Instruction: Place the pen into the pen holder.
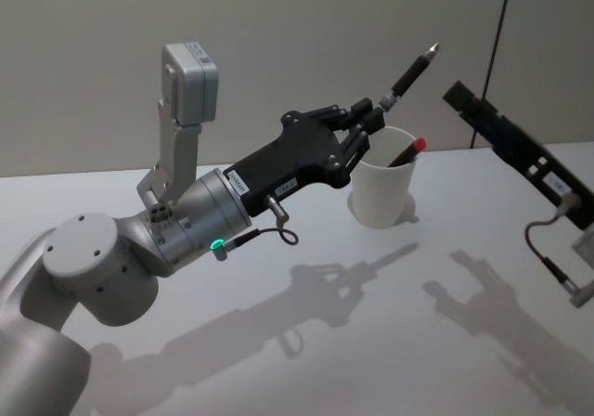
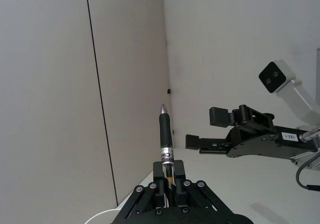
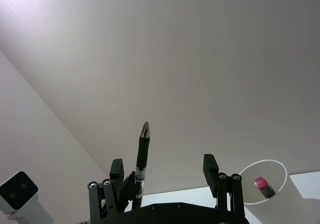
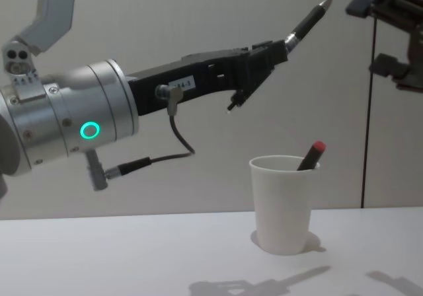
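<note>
Your left end effector (image 1: 374,112) is pinching the probably light, stiff, slick pen (image 1: 408,74) by its rear barrel; the right end effector (image 2: 205,129) is hanging released.

Silver arm (image 1: 200,216), green ring light (image 1: 216,244), black left hand (image 1: 371,119).

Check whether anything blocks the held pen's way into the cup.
Nothing visible does. The left gripper holds the pen above the white cup, its mouth open; a red-capped pen leaning inside leaves room. The right gripper hangs open, aside.

black pen (image 1: 406,79), white pen holder (image 1: 380,198), red-capped pen (image 1: 414,148), white table (image 1: 371,342)
</note>
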Controlling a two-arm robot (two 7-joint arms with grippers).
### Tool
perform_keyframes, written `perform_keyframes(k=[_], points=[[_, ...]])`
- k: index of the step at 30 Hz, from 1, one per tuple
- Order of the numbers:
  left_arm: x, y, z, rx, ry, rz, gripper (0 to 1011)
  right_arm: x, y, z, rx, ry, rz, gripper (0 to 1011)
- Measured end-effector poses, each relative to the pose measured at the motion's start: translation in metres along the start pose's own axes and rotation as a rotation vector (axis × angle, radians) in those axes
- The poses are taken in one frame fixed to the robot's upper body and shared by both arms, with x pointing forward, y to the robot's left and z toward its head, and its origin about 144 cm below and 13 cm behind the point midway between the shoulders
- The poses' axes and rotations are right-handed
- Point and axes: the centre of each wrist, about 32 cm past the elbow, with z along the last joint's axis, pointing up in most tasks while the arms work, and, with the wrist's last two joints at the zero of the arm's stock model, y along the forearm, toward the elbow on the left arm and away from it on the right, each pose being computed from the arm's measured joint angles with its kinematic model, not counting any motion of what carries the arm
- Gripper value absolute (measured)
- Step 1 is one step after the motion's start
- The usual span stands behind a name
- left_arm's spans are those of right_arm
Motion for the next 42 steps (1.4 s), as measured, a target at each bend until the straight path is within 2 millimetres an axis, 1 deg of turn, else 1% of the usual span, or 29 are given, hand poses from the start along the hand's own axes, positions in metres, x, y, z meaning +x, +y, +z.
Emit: perform_keyframes(k=[11,23,42], points=[[0.0,0.0,0.0,0.0,0.0,0.0,123,0.002,0.018,-0.004,-0.028,0.024,0.018,1002],[0.0,0.0,0.0,0.0,0.0,0.0,123,0.003,0.032,-0.009,-0.046,0.037,0.058,1001],[0.0,0.0,0.0,0.0,0.0,0.0,123,-0.006,0.052,-0.022,-0.043,0.057,0.093,1001]])
